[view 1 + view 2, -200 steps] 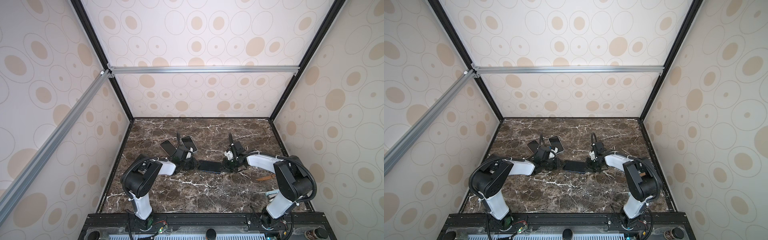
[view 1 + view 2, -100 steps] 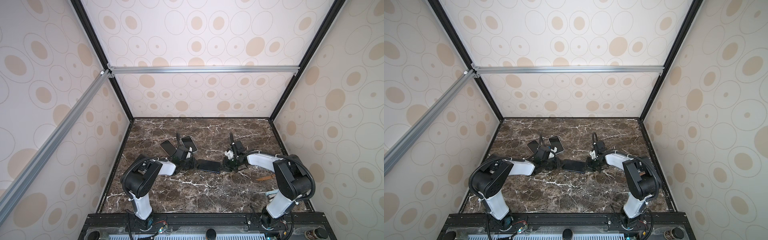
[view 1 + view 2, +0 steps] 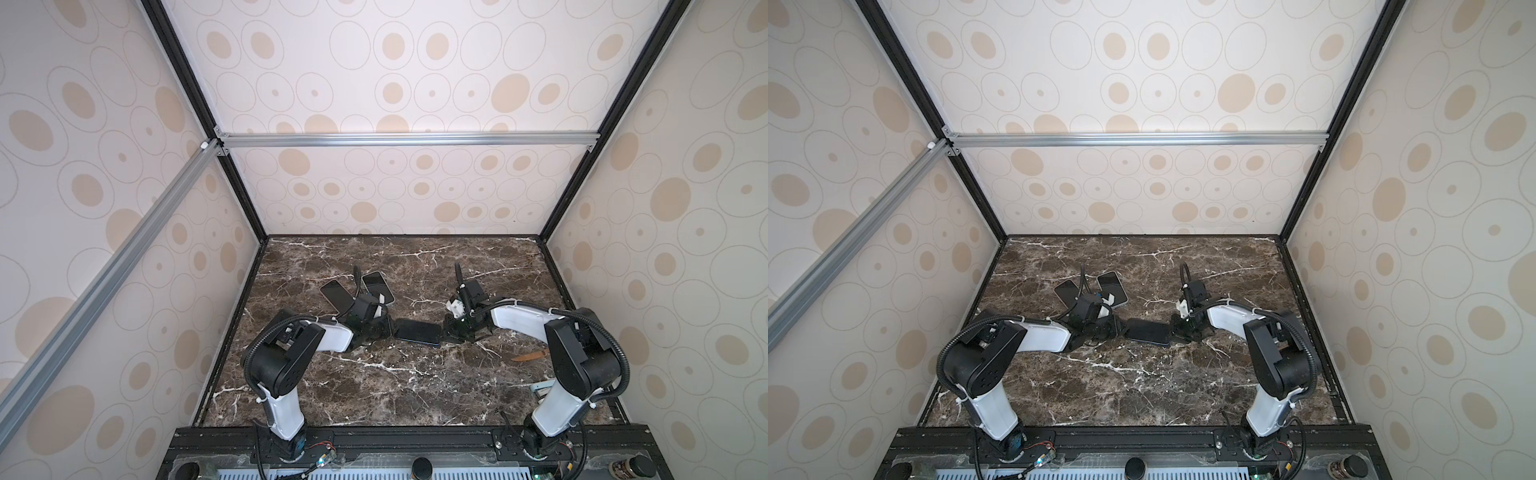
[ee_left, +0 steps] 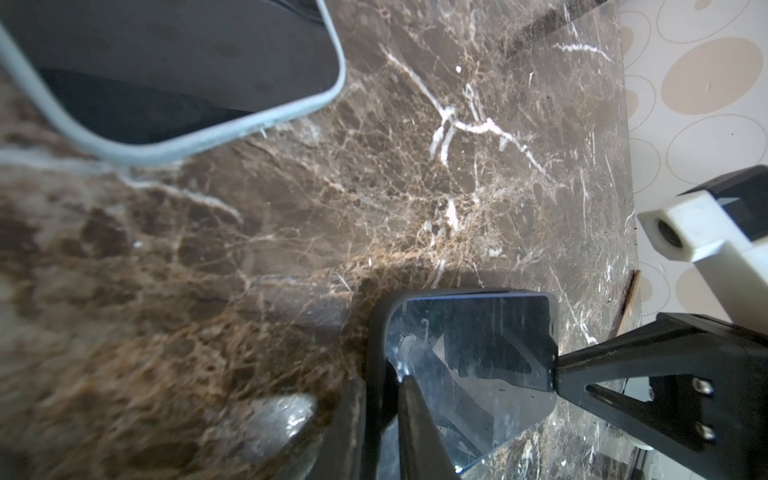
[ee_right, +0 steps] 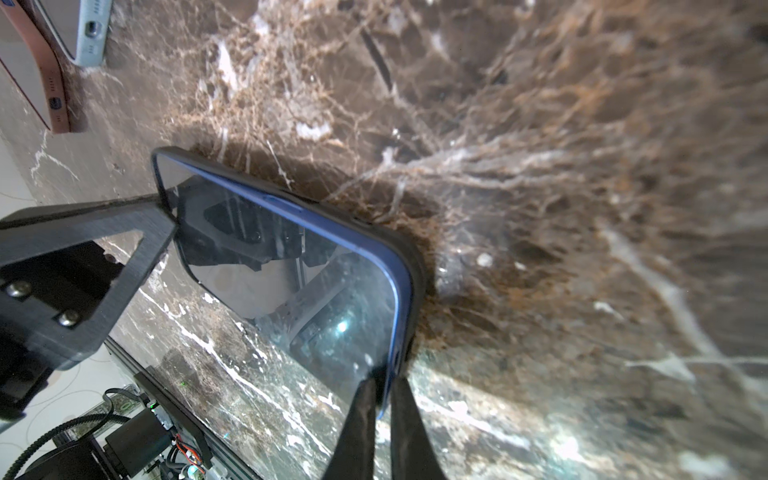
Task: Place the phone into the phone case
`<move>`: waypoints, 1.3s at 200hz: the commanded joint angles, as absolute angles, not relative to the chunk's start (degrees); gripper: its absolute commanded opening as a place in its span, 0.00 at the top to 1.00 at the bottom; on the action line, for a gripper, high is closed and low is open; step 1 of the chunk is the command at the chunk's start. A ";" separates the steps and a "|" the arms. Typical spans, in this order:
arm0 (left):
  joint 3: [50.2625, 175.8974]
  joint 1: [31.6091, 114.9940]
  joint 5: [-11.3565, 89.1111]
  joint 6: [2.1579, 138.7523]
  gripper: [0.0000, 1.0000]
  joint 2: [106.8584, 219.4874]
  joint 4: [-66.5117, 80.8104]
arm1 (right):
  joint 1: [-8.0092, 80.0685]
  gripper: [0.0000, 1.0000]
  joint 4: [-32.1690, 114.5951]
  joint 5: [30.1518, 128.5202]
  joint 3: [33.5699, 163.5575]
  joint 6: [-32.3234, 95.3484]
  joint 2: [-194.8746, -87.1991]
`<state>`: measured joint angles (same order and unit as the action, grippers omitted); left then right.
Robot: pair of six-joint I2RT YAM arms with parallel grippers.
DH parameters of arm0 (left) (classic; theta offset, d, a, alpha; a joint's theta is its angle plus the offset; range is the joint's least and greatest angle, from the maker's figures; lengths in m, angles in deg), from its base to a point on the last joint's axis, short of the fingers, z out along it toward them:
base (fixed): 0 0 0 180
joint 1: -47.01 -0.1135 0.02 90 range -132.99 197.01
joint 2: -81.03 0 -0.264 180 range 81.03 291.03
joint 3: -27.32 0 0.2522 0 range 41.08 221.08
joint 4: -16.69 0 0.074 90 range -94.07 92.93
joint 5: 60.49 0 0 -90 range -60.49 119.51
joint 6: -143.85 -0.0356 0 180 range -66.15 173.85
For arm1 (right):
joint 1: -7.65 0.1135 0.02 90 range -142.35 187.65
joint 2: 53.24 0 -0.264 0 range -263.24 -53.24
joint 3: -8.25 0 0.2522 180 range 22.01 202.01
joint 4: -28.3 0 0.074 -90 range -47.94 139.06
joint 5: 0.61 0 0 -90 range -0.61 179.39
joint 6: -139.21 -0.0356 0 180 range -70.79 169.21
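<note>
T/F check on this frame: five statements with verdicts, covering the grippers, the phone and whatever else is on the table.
1. The left gripper and the right gripper are at opposite ends of the phone. True.
2. The right gripper's jaws are wide open. False: they are shut on the phone's end edge.
3. The phone's frame is red. False: it is blue, with the black phone case around it.
4. A second phone and a third phone lie on the table beyond the left gripper. True.
5. The table is plain white. False: it is dark brown marble with white veins.
</note>
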<state>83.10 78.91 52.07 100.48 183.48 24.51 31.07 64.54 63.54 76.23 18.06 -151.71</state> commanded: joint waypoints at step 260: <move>85.01 79.31 42.67 91.62 0.78 173.45 14.85 | 38.08 0.69 80.44 83.41 87.42 23.36 -150.56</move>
